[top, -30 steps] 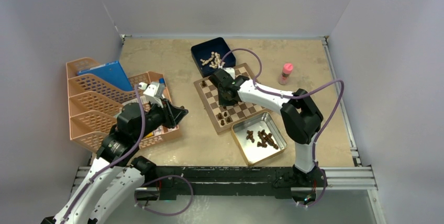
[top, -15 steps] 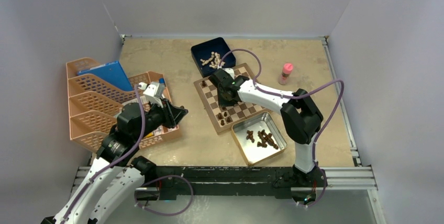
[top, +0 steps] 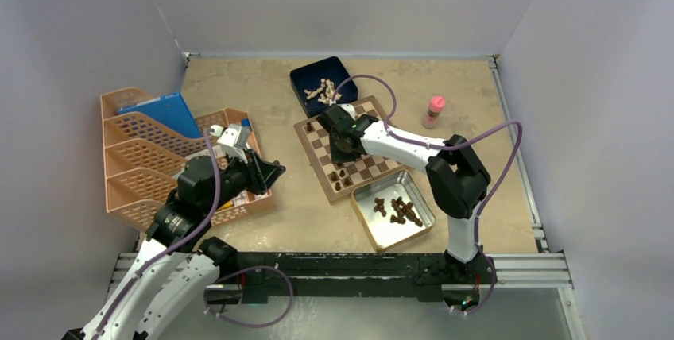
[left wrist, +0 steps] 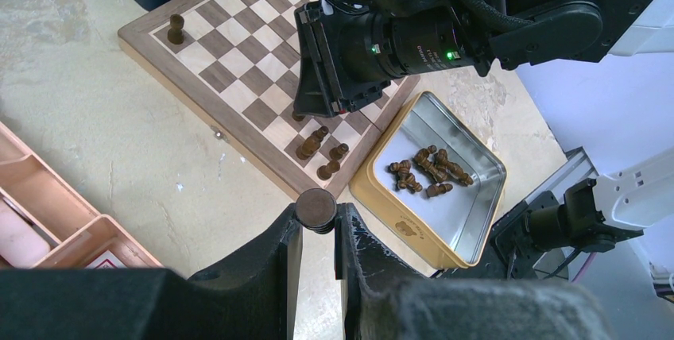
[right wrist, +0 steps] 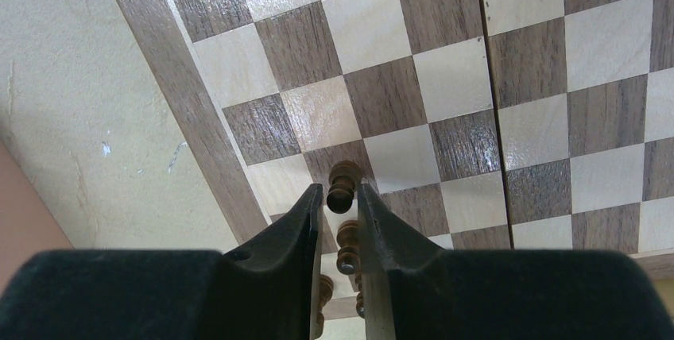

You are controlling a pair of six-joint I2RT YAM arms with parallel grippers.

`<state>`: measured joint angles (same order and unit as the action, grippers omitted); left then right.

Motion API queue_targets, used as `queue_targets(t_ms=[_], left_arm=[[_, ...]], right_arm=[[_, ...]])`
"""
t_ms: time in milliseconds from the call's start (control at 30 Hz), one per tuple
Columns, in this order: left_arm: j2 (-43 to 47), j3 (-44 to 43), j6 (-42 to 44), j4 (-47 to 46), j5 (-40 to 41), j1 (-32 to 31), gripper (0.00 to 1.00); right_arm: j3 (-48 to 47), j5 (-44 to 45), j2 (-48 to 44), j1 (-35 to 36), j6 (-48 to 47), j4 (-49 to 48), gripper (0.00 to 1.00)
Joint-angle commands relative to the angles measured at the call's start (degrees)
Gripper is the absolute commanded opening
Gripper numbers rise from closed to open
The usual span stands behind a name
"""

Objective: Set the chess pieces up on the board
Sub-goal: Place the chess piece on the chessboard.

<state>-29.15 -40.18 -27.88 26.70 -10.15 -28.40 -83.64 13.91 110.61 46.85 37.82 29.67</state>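
The board (top: 314,141) lies mid-table. My right gripper (top: 343,152) hangs over its near-left part. In the right wrist view its fingers (right wrist: 342,197) stand slightly open on either side of a dark pawn (right wrist: 342,187), which stands upright on a dark square of the board (right wrist: 445,78). More dark chess pieces (right wrist: 347,246) stand just in front of it. My left gripper (left wrist: 317,218) hovers left of the board (left wrist: 230,62), shut on a dark piece (left wrist: 315,207) seen base-on. Several dark pieces (left wrist: 425,171) lie in the silver tin (left wrist: 469,213).
A dark blue box (top: 311,72) holding cream chessmen (top: 323,90) sits behind the board. A pink-capped bottle (top: 435,111) stands at the right. Orange file trays (top: 151,157) with a blue book (top: 159,113) fill the left. The silver tin (top: 388,233) is near the front.
The right gripper's jaws have parted a little around the pawn. The left arm has not moved and still holds its piece.
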Motion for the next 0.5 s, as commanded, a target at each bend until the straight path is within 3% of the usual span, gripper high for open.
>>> queue_targets(t_ms=[0,467], left_arm=[[-0.2,-1.6,0.1,-1.9,0.4,0.3,0.09],[0.0,-1.6,0.0,-1.7,0.7,0.3,0.09]], right_arm=[[-1.4,-0.4,-0.6,0.2,-0.9,-0.3,0.25],[-1.3,-1.2,-1.2,0.8,-1.0,-0.3,0.22]])
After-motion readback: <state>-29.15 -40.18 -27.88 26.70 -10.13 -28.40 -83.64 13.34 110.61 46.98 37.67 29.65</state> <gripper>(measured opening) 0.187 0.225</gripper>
